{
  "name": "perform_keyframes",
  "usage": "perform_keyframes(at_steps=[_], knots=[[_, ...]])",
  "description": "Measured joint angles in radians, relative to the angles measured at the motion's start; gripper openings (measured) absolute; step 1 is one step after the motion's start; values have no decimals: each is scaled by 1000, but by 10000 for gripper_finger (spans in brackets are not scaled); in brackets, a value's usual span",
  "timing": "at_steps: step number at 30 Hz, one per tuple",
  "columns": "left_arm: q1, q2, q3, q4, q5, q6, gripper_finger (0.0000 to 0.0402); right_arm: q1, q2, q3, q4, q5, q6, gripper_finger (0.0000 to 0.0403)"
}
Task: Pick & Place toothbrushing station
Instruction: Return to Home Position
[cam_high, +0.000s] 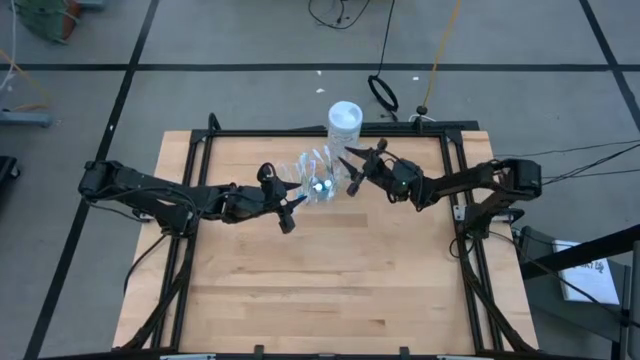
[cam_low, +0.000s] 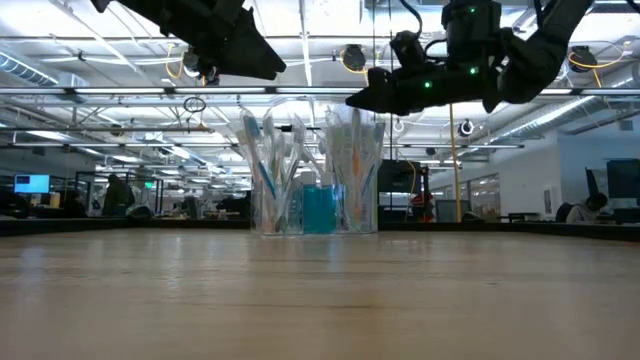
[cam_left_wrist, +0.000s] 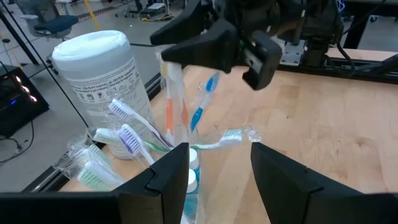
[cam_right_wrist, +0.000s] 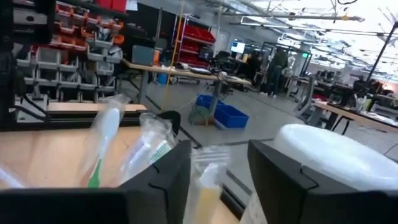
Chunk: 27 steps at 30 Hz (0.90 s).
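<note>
Left pincer (cam_high: 292, 210) beside clear cup (cam_high: 316, 176) | right pincer (cam_high: 351, 176) opposite | white tub (cam_high: 344, 118) behind

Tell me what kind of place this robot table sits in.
Probably a large open robotics lab or workshop: exposed steel ceiling trusses with strip lights, shelving stacked with red plastic parts bins, and long workbenches and lit computer monitors beyond the wooden table.

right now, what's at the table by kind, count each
clear organizer: 1
white tub: 1
tools: 2 (left tool, right tool, both open beside the organizer)
toothbrushes: too bunched in the organizer to count
total counted: 4
</note>
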Motion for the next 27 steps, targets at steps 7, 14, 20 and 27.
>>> perform_keyframes(at_steps=[7,14,20,27], knots=[[0,0,0,1,0,-1,179,0,-37,0,-113,-1,27,45],[0,0,0,1,0,3,179,-1,-40,3,-203,-1,48,11],[0,0,0,1,0,3,179,-1,-40,3,-237,-1,48,8],[0,0,0,0,0,3,179,-1,-35,-1,-116,-3,19,33]])
